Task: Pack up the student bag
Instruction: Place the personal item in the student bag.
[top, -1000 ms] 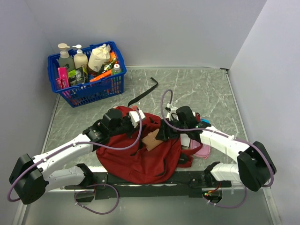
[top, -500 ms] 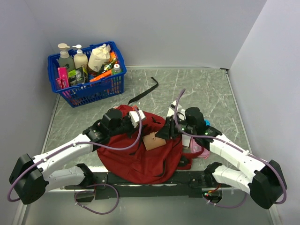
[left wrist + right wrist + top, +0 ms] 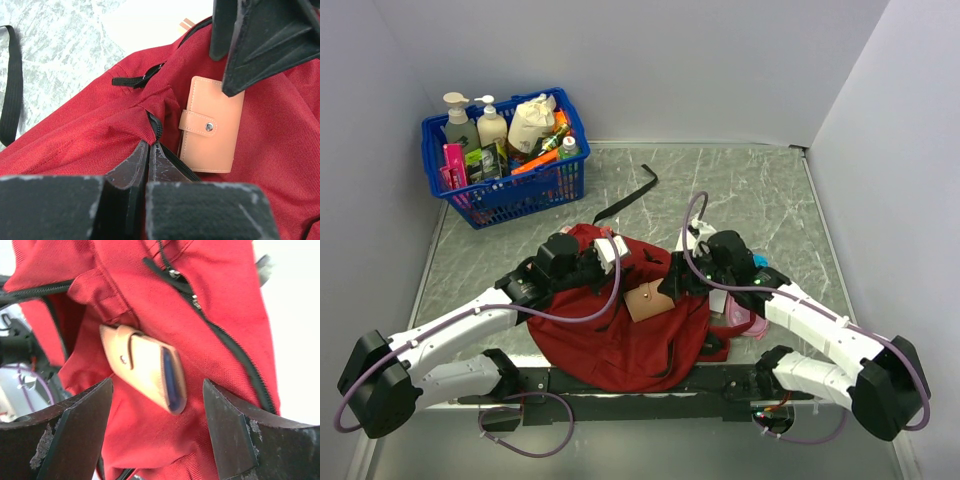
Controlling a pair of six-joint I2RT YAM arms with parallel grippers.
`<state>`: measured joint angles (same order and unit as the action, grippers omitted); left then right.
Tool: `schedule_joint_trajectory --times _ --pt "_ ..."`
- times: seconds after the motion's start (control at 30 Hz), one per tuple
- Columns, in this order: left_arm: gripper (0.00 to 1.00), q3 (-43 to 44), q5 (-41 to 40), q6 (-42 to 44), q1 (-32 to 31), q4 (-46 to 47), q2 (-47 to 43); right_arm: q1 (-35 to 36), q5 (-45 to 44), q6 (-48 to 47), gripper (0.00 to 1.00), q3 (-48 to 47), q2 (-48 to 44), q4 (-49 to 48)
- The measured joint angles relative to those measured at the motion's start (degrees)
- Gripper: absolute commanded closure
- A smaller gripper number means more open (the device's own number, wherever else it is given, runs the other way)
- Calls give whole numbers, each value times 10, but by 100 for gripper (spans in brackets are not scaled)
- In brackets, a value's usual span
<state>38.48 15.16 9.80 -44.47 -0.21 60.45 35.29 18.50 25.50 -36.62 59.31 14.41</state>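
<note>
My left gripper (image 3: 148,167): clamped on zip edge of dark red fabric backpack (image 3: 90,135), which lies mid-table. My right gripper (image 3: 157,385): jaws wide, straddling tan leather snap wallet (image 3: 145,365) lying on backpack, no contact. Beyond: black strap (image 3: 630,195). Far-left corner: blue plastic basket (image 3: 510,195) of bottles.

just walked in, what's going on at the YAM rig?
Bag packing, mid-step. The left gripper is shut on the fabric at the zipper edge of the red student bag. A tan snap wallet lies on the bag right beside that opening, most of it in plain view outside. The right gripper hangs over the wallet with jaws wide apart, gripping nothing. The blue basket of bottles sits at the far left corner.
</note>
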Motion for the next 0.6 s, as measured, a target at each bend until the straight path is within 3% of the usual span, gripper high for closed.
schedule_joint_trajectory --times 0.33,0.6 --pt "99 0 0 0 0 -1 0 33 -12 6 26 3 124 -81" --pt "99 -3 0 0 0 0 0 41 21 46 44 43 128 -191"
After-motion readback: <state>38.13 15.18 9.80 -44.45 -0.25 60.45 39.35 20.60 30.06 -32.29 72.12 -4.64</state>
